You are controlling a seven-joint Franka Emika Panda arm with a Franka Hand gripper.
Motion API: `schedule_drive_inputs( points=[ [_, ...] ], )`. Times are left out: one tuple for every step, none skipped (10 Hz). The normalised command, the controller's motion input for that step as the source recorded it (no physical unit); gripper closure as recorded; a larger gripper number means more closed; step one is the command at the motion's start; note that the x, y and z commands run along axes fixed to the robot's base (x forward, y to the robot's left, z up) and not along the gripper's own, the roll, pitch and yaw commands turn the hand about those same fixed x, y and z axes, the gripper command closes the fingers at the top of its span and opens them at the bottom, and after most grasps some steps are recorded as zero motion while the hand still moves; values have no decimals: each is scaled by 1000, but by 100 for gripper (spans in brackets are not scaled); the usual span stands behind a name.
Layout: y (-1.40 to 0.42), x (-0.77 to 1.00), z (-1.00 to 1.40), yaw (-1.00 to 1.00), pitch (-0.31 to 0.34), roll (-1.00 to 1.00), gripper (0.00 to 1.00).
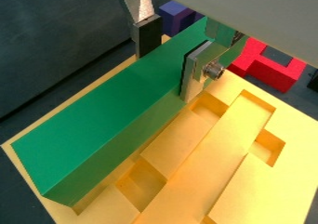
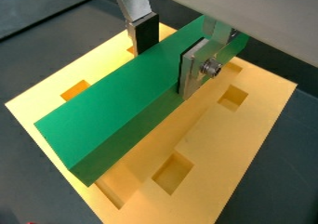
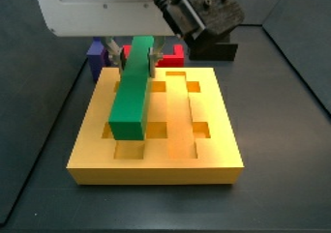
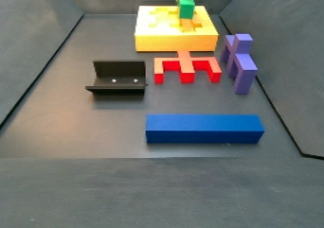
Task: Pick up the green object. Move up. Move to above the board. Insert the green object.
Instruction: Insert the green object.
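Observation:
The green object is a long plain green bar. It lies lengthwise just above the yellow-orange board, over its grooves and square holes. My gripper is shut on the bar near its middle, with one silver finger plate on each long side. Both wrist views show this; in a wrist view the bar crosses the board under the gripper. In a side view the bar runs along the board. In a side view the bar stands over the far board.
A red notched block and purple blocks lie on the floor just off the board. A long blue bar lies nearer the front. The fixture stands to the left. The red block shows beyond the board.

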Motion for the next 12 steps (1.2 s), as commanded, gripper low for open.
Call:
schedule_drive_inputs(
  points=[
    [-31, 0, -283, 51, 0, 61, 100],
    [-20, 0, -249, 46, -11, 0, 100],
    [-29, -71, -191, 129, -53, -103, 100],
    [-11, -109, -200, 117, -61, -73, 100],
    [-9, -26, -206, 140, -47, -17, 100],
    [-34, 0, -254, 194, -36, -74, 100],
    [-51, 0, -206, 154, -33, -3, 100],
    [-109, 0, -183, 83, -17, 0, 100],
    [-57, -3, -229, 114, -14, 0, 100],
    [-57, 0, -203, 109, -17, 0, 100],
    [-20, 0, -180, 86, -7, 0, 100],
    [-6, 0, -151, 71, 0, 0, 100]
  ],
)
